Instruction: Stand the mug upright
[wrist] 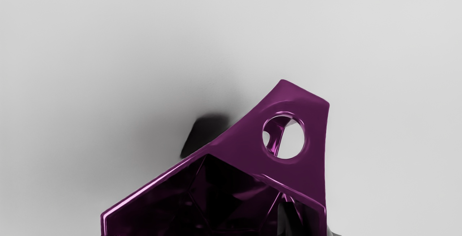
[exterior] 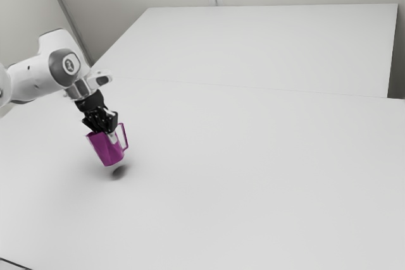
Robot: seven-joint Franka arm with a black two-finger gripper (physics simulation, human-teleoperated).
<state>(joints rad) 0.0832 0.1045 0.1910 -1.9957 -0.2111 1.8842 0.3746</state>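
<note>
The purple faceted mug (exterior: 106,148) is at the left of the exterior view, mouth up but leaning, its rim tipped toward that view's left and its base toward the right. A dark shadow (exterior: 119,172) lies apart beneath the base, so I judge that it hangs just above the bench (exterior: 253,156). The tool (exterior: 111,136) is closed on its wall near the handle (exterior: 124,138): in the lower right of the wrist view, one dark finger (wrist: 288,218) reaches inside the rim and the other shows a sliver outside, with the wall between them.

The glossy skin looks hard and stiff, so the wall should bear a firm pinch without giving. It is probably light, being hollow, but the shine suggests a slick surface, and a hold on one side of the rim leaves the body free to swing or pivot. If it is ceramic or glass, a knock on the base edge could chip it.

The wall beside the handle is a sound place to grip, thin enough to pinch and clear of the base. The mug wants levelling, then a gentle lowering until the whole base sits flat, before the grip loosens.
</note>
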